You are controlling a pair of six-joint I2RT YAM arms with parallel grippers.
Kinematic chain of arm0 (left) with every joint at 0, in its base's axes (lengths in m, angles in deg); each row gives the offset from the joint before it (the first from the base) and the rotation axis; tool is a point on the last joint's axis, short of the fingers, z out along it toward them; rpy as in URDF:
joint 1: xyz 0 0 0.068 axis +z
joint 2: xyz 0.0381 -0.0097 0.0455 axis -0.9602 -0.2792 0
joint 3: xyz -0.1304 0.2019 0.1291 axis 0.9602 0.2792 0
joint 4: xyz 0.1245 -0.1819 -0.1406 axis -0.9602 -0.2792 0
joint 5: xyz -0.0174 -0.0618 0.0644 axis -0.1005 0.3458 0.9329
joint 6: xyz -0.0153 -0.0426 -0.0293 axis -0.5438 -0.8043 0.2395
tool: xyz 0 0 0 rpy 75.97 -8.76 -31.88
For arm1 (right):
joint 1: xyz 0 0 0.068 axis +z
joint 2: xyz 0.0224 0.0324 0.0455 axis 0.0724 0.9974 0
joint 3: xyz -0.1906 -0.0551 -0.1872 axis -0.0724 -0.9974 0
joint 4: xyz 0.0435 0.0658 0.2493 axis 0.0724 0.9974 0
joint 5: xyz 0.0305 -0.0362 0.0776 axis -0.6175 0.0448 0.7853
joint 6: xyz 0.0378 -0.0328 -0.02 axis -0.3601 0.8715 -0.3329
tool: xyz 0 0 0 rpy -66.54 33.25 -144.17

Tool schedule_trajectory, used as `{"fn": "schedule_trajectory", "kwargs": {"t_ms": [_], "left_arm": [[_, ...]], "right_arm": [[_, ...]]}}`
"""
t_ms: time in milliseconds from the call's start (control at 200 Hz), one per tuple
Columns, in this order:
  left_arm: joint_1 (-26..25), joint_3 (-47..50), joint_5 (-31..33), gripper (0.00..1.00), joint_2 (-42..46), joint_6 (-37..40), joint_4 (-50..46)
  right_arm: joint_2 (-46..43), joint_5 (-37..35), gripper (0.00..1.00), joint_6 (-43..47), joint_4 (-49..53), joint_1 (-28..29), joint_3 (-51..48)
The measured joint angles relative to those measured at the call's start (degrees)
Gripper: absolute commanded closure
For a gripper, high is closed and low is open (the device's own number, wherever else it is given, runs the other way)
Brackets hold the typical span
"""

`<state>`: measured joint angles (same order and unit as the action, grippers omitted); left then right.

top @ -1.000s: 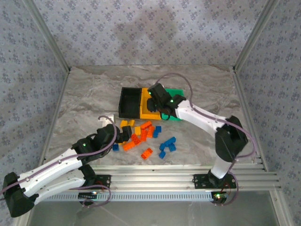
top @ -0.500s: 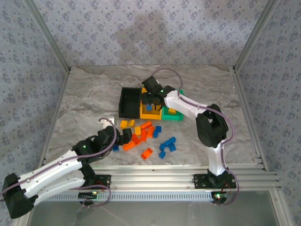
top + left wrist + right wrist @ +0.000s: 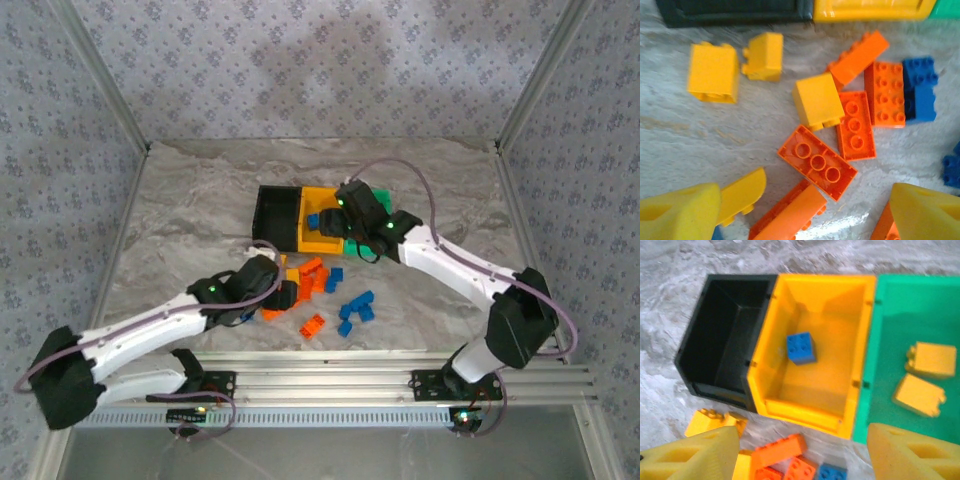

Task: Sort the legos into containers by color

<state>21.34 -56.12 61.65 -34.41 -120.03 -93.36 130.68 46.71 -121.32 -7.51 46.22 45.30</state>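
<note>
supervisor: report finger state, both arms.

operator: on my left wrist feed, the left gripper [image 3: 802, 212] hung low over the loose pile. its yellow foam-padded fingers [image 3: 680, 212] were spread wide. red-orange plastic bricks [image 3: 817, 162] lay on the table between them. i could not tell whether either pad touched one. the right gripper [image 3: 802, 445] was above the near edge of the bins. its fingers [image 3: 912, 452] were spread as well, with nothing pinched.

supervisor: location of the containers?

operator: three open-top rectangular plastic bins stood joined in a row on the grey marble-patterned table top [image 3: 180, 220]. on my right wrist feed, the black bin [image 3: 715, 340] was on the left, the yellow-orange bin [image 3: 825, 375] in the middle, and the green bin [image 3: 900, 315] on the right.

supervisor: location of the legos?

operator: one small blue brick [image 3: 801, 348] lay on the floor of the yellow-orange bin. two yellow-orange bricks [image 3: 932, 360] lay side by side in the green bin. the rest lay loose on the table just in front of the bins. yellow-orange blocks [image 3: 713, 72] sat nearest the black bin, with red-orange ones beside them. a blue cluster [image 3: 358, 303] lay to the right, and a single red-orange brick [image 3: 312, 325] lay nearest the arm bases.
</note>
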Motion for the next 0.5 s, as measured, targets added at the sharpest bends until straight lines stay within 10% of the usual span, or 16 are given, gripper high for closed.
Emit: {"fn": "schedule_trajectory", "kwargs": {"t_ms": [500], "left_arm": [[-15.4,-11.0,-6.6,0.23,-19.1,6.5,0.1]], "right_arm": [[-12.7,0.0,0.27,-4.5,-0.7,-3.9,-16.4]]}}
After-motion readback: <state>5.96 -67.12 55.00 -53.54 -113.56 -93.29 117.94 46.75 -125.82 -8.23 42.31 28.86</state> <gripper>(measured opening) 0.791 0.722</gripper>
